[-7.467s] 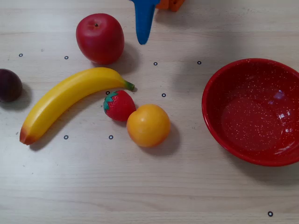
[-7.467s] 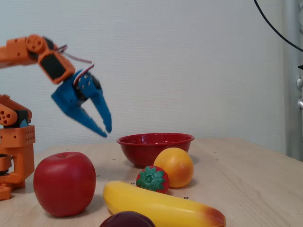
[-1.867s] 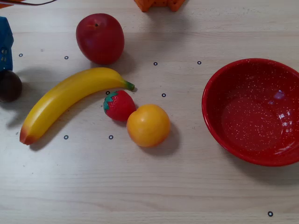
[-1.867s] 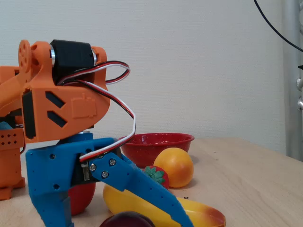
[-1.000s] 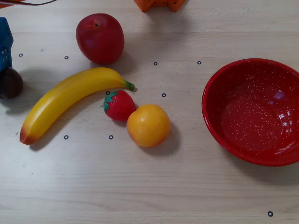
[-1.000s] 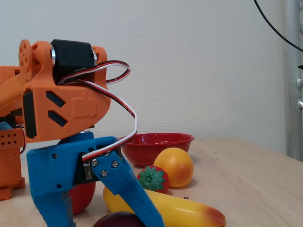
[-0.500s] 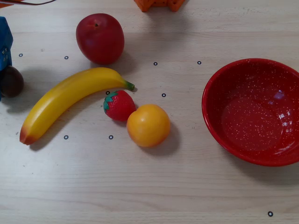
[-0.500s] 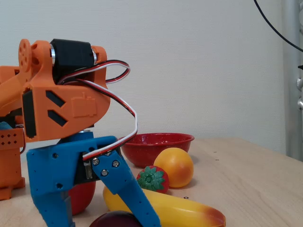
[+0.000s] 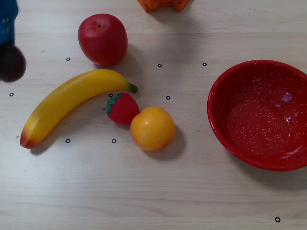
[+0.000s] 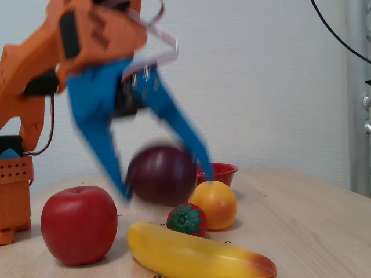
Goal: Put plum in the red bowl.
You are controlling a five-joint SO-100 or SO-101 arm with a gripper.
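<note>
Nearest you in the fixed view lie the banana [image 10: 197, 255] and apple [image 10: 79, 225]; above them the plum [image 10: 162, 175] hangs clear of the table, clamped between the blue fingers [image 10: 95, 136] of the gripper [image 10: 165, 179]. It looks smooth, hard and light, so likely slippery: hold it across its widest part. The arm is raised, fingers pointing down. The bowl [image 9: 261, 114] sits well apart, beyond the orange [image 9: 152, 128].

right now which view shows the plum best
The fixed view: the plum shows whole, though motion-blurred, lifted off the table between the blue fingers of the gripper. The overhead view catches it only at the left edge, partly cut off.
</note>
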